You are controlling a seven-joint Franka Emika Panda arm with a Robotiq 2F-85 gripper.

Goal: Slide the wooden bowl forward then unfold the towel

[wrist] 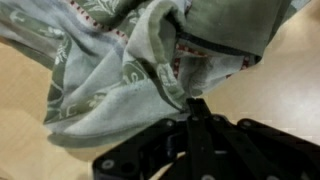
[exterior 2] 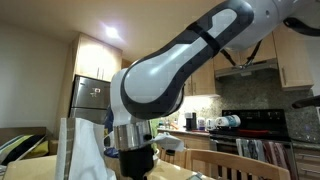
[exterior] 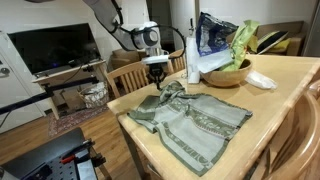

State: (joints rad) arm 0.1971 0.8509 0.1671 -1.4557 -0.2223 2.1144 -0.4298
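The towel (exterior: 195, 120) lies spread over the tabletop (exterior: 285, 100), its long side running along the edge nearest the arm and its lower corner close to the edge at the bottom of that exterior view. It is mostly flat, but the corner toward the arm is gathered into a raised bunch. In the wrist view the towel (wrist: 110, 80) shows as a crumpled fold with its striped hem turned over. The hand (wrist: 192, 108) is closed on that fold, its dark fingers meeting in the cloth. How many layers it has caught is hard to tell from so close and blurred a picture. In an exterior view the hand (exterior: 158, 78) stands just over the bunched corner, at the tabletop's arm-side edge. The wooden bowl (exterior: 228, 75) sits beyond the towel toward the far edge, apart from the cloth, with a blue bag (exterior: 212, 35) standing in it. I judge the bowl step done and the unfolding to be the step in hand. The next move seems to call for lifting the pinched layer just clear. It should then be drawn outward, away from the rest of the cloth, until the doubled part opens, and only after that let go. The pull needs to stay low and steady so the whole towel does not drag toward the bowl.
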